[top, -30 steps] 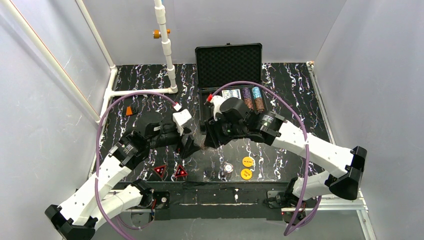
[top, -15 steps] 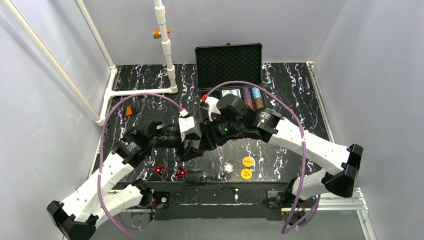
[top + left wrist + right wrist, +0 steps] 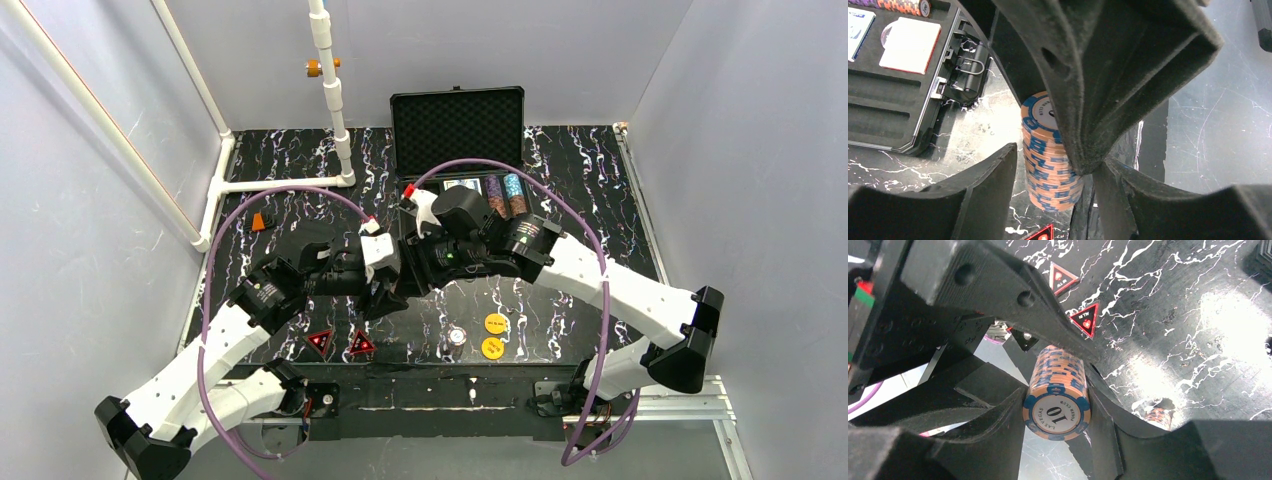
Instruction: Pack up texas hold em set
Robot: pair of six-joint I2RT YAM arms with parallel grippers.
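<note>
Held item: orange-blue chip stack, clamped in right tool above bench, in front of open case.
Status of left tool: straddles same stack; grip cannot be determined.
Both tools interlock, hiding stack from overhead view.
Inside case: 2 chip rows, 2 card decks.
Near bench edge: 2 triangles, 2 yellow discs.

Mid-counter is pretty jammed: the left jaws and the right jaws are both crowded around one chip stack, so nothing else can be squeezed through. The case lid is stood upright at the back, and a purple cable is arched over its tray. The near edge is dotted with triangles and yellow discs. Open counter is left right of the case.
</note>
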